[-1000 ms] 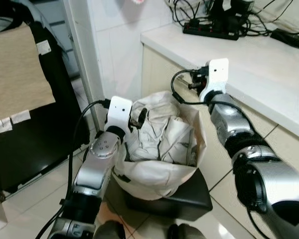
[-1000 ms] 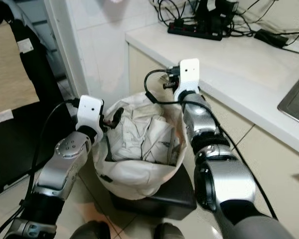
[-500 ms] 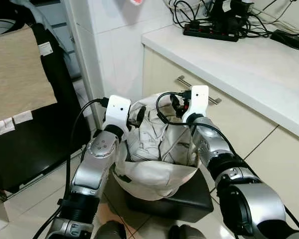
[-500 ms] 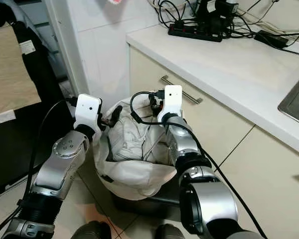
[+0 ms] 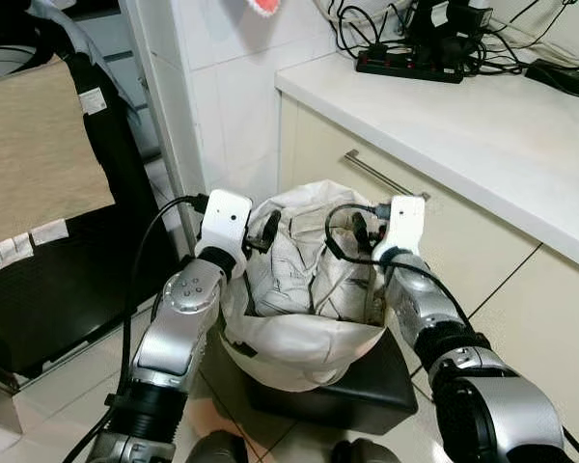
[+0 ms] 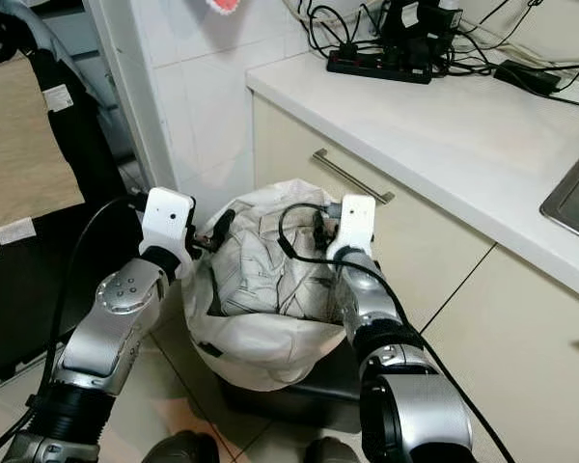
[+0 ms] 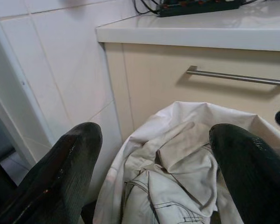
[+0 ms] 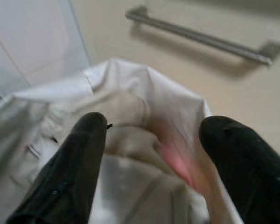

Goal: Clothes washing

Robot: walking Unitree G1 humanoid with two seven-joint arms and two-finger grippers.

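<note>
A white laundry bag (image 5: 299, 340) stands open on a low black box (image 5: 352, 388) beside the cabinet. Crumpled cream clothes (image 5: 307, 262) fill it. My left gripper (image 5: 267, 230) is open at the bag's left rim, its two fingers spread above the clothes (image 7: 177, 172). At the bag's right rim my right gripper (image 5: 357, 230) is open too. In the right wrist view its fingers (image 8: 84, 154) straddle the rim fabric (image 8: 144, 88), with nothing gripped between them.
A cream cabinet with a metal handle (image 5: 378, 176) stands right behind the bag, under a white counter (image 5: 482, 111) carrying a power strip (image 5: 410, 64) and cables. A black frame draped with beige cloth (image 5: 39, 145) is at the left. Tiled floor (image 5: 68, 386) lies between.
My right arm came down from the counter edge to the bag's right rim. The left gripper stayed at the left rim. The camera shifted slightly.
</note>
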